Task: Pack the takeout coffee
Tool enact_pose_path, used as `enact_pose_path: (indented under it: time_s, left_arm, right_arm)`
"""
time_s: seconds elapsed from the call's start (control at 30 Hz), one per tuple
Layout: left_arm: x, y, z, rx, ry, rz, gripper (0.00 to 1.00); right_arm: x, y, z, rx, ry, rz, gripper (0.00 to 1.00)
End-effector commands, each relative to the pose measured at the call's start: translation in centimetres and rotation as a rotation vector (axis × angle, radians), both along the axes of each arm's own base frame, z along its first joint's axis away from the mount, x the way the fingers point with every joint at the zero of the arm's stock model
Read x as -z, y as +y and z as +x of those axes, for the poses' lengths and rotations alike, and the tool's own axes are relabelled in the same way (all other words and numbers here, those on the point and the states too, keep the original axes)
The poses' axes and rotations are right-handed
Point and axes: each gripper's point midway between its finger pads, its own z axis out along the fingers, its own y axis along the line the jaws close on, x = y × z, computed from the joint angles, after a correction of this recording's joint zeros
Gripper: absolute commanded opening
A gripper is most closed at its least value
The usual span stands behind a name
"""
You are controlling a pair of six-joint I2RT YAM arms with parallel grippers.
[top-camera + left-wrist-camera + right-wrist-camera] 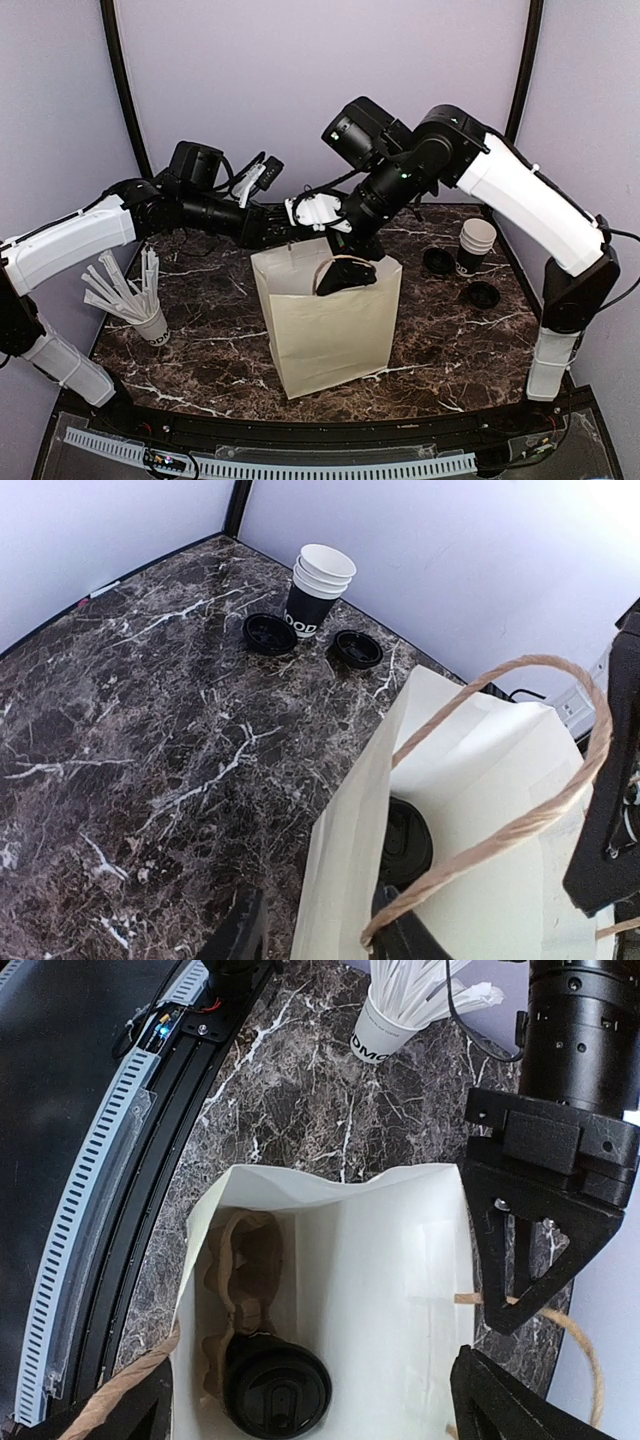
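Note:
A cream paper bag [330, 330] stands open mid-table. Inside it sits the tan tray [245, 1250] with one takeout coffee, a cup under a black lid [277, 1390], in its near hole; the other hole is empty. That lid [405, 840] also shows in the left wrist view. My left gripper [318, 920] straddles the bag's back wall, one finger outside and one inside, with a gap on both sides. My right gripper [315, 1410] hangs wide open over the bag's mouth, with nothing in it.
A stack of empty white cups [476, 243] stands at the back right with two loose black lids [438, 260] [484, 294] beside it. A white cup of paper-wrapped sticks [150, 322] is at the left. The bag's rope handle [520, 820] arches over its mouth.

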Motion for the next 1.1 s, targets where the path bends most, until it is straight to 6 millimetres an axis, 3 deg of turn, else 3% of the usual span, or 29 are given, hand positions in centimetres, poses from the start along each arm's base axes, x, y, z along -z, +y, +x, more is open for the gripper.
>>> enact_pose_path:
  time_s: [0.0,0.13,0.27,0.47,0.73,1.07]
  left_arm:
    - [-3.1,0.1,0.5,-0.024,-0.081,-0.053,0.47]
    - [-4.1,0.8,0.0,-0.045,-0.093,-0.064,0.65]
    - [-4.5,0.9,-1.9,-0.007,-0.053,-0.067,0.71]
    - [-4.2,1.4,-5.2,0.024,0.003,-0.049,0.72]
    - [-4.4,2.8,-5.7,-0.022,-0.012,-0.039,0.72]
    - [-4.3,3.0,-5.5,-0.047,-0.019,-0.062,0.72]
  right_arm:
    - [-5.3,-0.6,-0.6,-0.018,-0.084,0.144,0.99]
    - [-8.0,-0.8,0.7,0.035,-0.179,0.216,0.99]
    - [-7.8,-0.7,1.6,0.059,-0.202,0.211,0.99]
    - [-6.8,-0.5,1.6,0.070,-0.178,0.188,0.99]
    - [-6.2,-0.3,3.0,0.091,-0.192,0.178,0.99]
    - [-3.9,-0.2,8.0,0.204,-0.193,0.145,0.99]
